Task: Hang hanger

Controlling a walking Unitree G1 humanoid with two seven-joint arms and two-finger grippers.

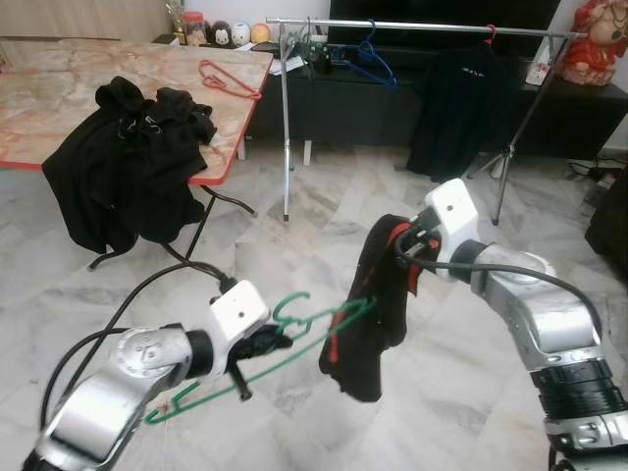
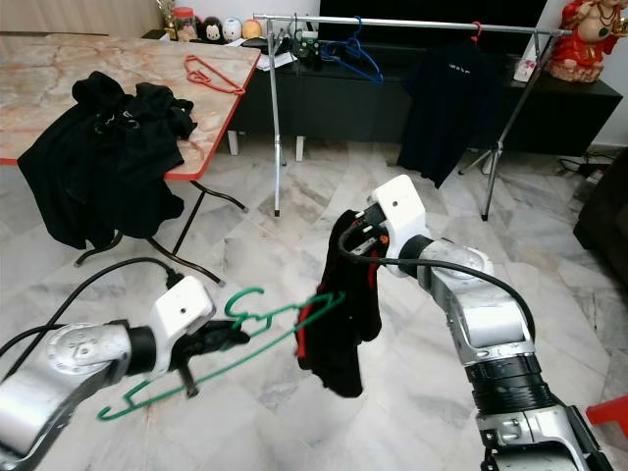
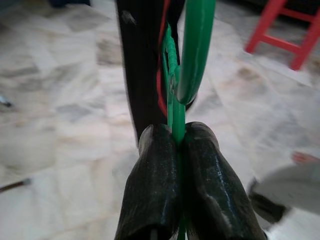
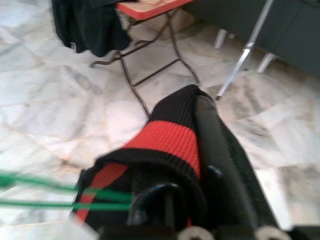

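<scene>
Two grippers share the work here. The left gripper [image 3: 177, 150] is clamped on the thin stem of the green hanger [image 1: 314, 319], just below its hook, and the hanger's far arm reaches out from it into the black garment [image 1: 378, 309]. The right gripper [image 4: 167, 197] holds that garment bunched by its red-trimmed collar, fingers closed in the cloth, so it dangles limp below the gripper, clear of the floor. The rail [image 1: 422, 26] stands well beyond both grippers, with a blue hanger [image 1: 368, 54] and a dark shirt [image 1: 461, 103] already on it.

The hanger looks light and springy, likely to twist if gripped at one end, so the stem by the hook seems the sound place. The garment is soft and floppy; it should slide along smooth plastic unless the collar is kept pinched.
</scene>
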